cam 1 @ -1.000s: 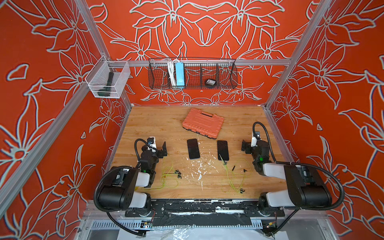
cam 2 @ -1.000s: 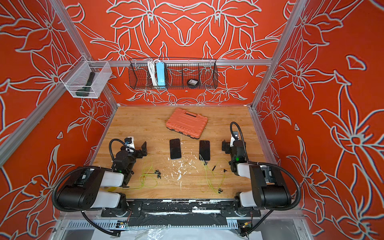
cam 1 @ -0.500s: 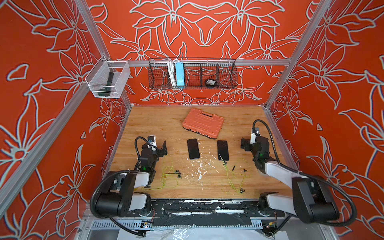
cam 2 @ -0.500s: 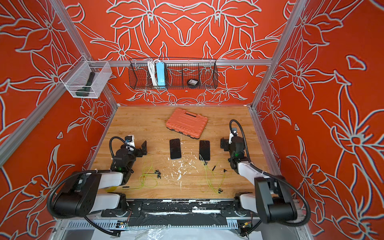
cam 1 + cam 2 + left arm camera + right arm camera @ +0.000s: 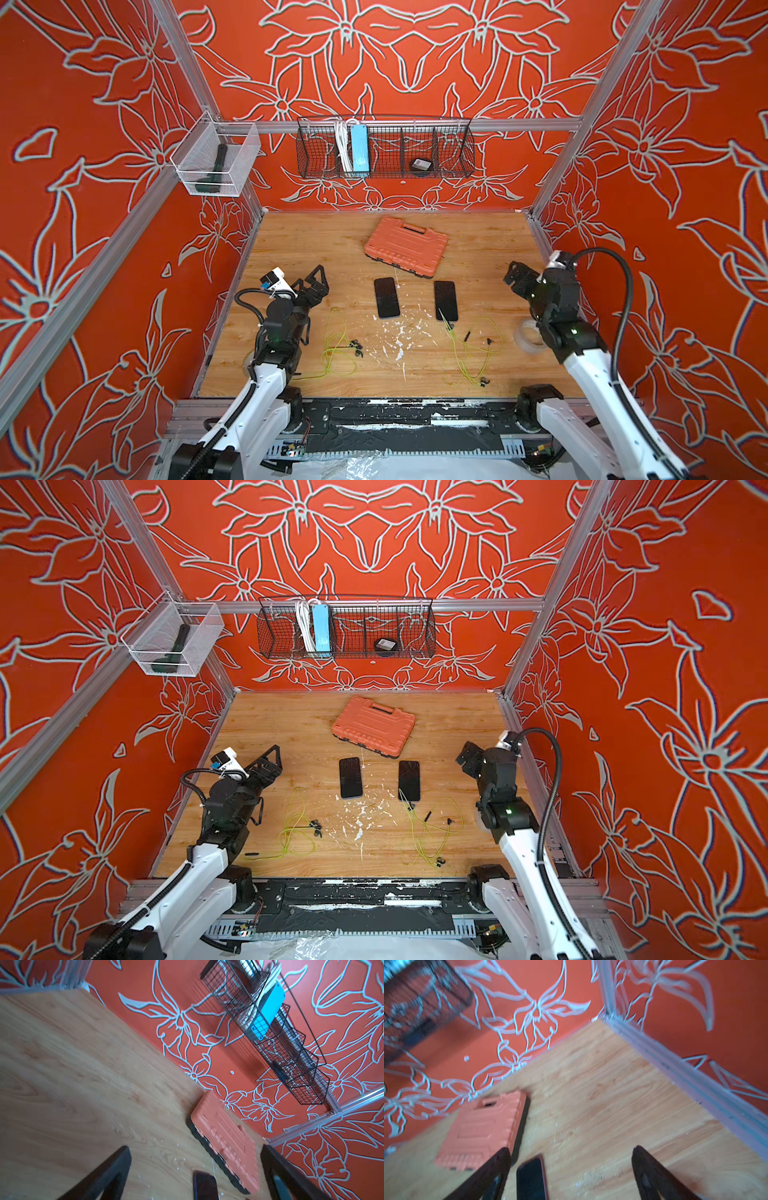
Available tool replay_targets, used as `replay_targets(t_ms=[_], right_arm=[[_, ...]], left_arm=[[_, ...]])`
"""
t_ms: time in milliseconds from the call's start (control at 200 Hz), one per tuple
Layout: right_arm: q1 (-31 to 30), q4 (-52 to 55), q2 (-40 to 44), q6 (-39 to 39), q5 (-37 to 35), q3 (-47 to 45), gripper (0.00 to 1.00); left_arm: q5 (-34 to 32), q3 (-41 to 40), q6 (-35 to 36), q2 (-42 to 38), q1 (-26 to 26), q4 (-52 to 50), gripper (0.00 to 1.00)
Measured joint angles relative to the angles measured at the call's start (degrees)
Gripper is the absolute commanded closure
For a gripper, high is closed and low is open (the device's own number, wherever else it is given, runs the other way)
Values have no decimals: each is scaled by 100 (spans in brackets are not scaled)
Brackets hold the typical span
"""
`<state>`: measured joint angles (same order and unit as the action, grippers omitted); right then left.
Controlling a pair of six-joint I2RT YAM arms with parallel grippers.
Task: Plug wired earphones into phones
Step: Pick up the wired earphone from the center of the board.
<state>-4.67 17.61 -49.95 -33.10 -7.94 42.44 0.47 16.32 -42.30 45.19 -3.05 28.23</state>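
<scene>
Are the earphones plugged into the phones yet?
Nothing surely done. In hand: nothing; left claw and right claw are open, empty. Left to do: the left earphones lie loose, apart from the left phone. The right earphones reach the right phone at its near edge; plugged or not, I cannot tell.

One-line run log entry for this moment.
left gripper: jaws open, empty | right gripper: jaws open, empty | phones: flat on table | earphones: on table, unheld

Both top views are looking steeply down from high above the table, sharing the whole scene. Wrist views are skimming close over it, past left pincer and right pincer, both catching the case ahead.
</scene>
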Motion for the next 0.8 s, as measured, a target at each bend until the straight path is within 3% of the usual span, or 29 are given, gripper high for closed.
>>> replay_targets(t_ms=[115,310,435,641,801], right_arm=[[-140,599,-632,-116,549,258,20],[-1014,1685,-769,-407,638,269,21],[-1731,2334,-492,-852,402,127,38],[-1821,3014,511,-1421,42,-798,57],[-1823,2970,201,-1561,52,-1084,63]], left_arm=[[422,264,-208,-15,-70,-385,1],[809,295,-273,17,-833,-1145,3],[857,341,-256,63,-1178,-1405,6],[861,352,-243,162,-1270,-1545,11],[885,352,-221,203,-1370,-1547,12]])
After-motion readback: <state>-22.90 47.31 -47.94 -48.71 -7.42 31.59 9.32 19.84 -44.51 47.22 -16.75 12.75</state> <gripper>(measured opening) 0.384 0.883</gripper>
